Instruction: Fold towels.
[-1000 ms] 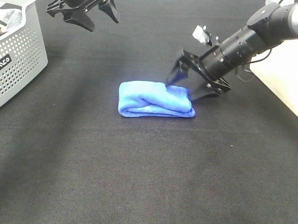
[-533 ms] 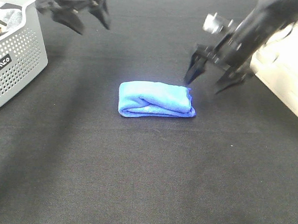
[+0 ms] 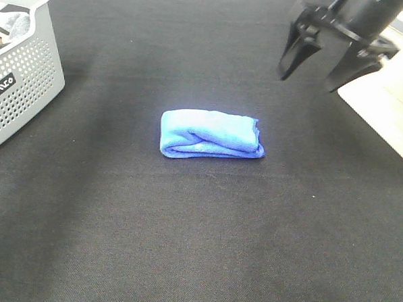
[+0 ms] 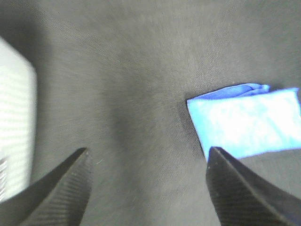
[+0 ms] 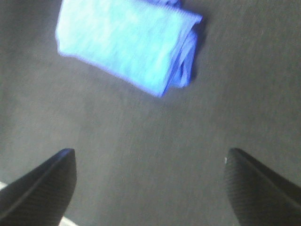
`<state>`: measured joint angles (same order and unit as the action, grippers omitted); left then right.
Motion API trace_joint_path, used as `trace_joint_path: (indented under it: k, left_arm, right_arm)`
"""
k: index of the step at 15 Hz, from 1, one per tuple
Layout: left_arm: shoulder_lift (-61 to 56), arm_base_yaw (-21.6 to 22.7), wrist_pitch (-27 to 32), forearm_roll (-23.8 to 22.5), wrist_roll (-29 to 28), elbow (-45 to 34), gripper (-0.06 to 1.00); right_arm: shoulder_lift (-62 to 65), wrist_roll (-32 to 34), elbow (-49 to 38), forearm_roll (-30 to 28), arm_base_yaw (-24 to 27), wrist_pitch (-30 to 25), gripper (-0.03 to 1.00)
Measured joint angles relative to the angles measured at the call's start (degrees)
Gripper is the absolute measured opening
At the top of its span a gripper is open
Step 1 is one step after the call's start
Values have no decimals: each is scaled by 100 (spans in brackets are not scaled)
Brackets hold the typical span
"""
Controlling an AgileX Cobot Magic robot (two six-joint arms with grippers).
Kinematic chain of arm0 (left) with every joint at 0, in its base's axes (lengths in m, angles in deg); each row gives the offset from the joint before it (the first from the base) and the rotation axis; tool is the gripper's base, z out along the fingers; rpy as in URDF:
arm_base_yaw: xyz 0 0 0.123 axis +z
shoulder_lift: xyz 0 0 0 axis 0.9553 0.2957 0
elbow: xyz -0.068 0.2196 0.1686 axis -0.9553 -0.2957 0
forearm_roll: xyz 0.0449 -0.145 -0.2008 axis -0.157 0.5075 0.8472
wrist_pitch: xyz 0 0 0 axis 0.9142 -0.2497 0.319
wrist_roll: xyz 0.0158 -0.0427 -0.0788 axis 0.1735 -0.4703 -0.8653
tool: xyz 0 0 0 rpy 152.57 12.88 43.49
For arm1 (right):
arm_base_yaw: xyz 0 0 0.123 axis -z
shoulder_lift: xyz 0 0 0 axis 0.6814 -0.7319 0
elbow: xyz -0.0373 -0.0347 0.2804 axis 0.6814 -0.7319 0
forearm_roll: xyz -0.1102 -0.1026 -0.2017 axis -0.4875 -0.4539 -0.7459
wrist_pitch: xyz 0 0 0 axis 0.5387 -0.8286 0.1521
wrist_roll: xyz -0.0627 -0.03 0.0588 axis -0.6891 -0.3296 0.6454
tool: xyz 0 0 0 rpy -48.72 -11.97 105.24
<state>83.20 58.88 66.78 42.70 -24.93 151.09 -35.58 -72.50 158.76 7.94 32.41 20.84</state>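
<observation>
A folded blue towel (image 3: 211, 134) lies near the middle of a black surface (image 3: 183, 245), its rolled edges facing the near side. The right claw (image 3: 313, 62) hangs above the surface at the far right, fingers spread wide, empty, well apart from the towel. The left claw (image 4: 148, 188) shows only in its wrist view, also spread wide and empty, with the towel beyond one fingertip. A grey perforated basket (image 3: 22, 81) sits at the left edge.
</observation>
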Motion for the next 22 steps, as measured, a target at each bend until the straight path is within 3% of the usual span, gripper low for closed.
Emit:
trace_joint_path:
  k: [5,6,9,13,19,22]
  left_arm:
    - [-2137,0,11,-69,86,-2532,65]
    - [-2137,0,11,-69,86,-2532,65]
    - [-4097,0,17,-69,86,-4383,65]
    - [-6555,0,29,-69,155,-6194,65]
    - [-9838,0,-332,-74,808,-8033,65]
    - [-10468,0,-636,-74,1152,-8640,65]
  right_arm:
    - [1627,0,-1272,-223,0,-23,81]
    - [1627,0,-1272,-223,0,-23,81]
    - [3163,6,-2550,-275,0,57,81]
    - [5082,6,-4091,-550,0,120,81]
    - [8130,6,-5741,-1031,0,338,81]
    - [9127,6,-6108,-1444,0,550,81]
